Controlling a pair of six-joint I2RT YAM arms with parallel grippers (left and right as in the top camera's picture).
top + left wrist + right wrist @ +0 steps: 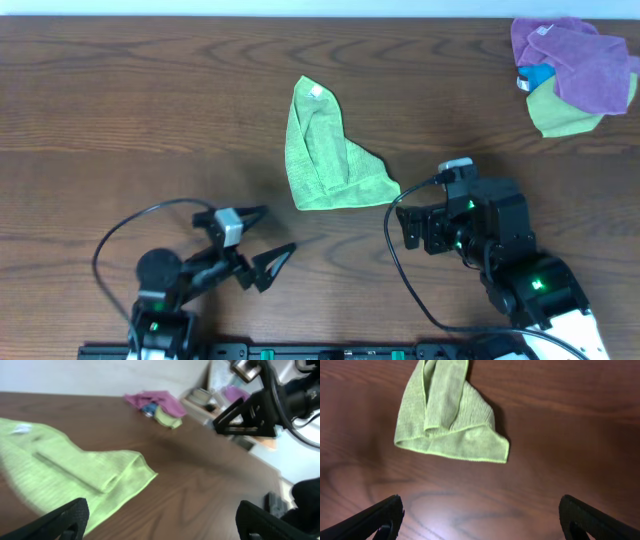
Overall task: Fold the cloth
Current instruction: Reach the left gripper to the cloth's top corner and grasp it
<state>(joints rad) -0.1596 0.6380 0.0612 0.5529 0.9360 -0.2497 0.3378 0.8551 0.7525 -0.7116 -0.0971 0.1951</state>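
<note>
**Lime-green cloth lies loose on the table, both grippers released**

The light lime-green square cloth of soft textured fabric point(325, 150) lies just above the middle of the overhead frame on the dark brown wooden table point(120, 100), partly doubled over itself into a rough triangle. Its small white tag point(316, 92) is at the top end. The left gripper point(162, 509), lower left, is spread wide and empty. The right gripper point(480, 506), lower right, is likewise released, near the cloth's corner but apart. A purple cloth point(575, 60) and a yellower green cloth point(560, 115) sit bunched at upper right.
</note>
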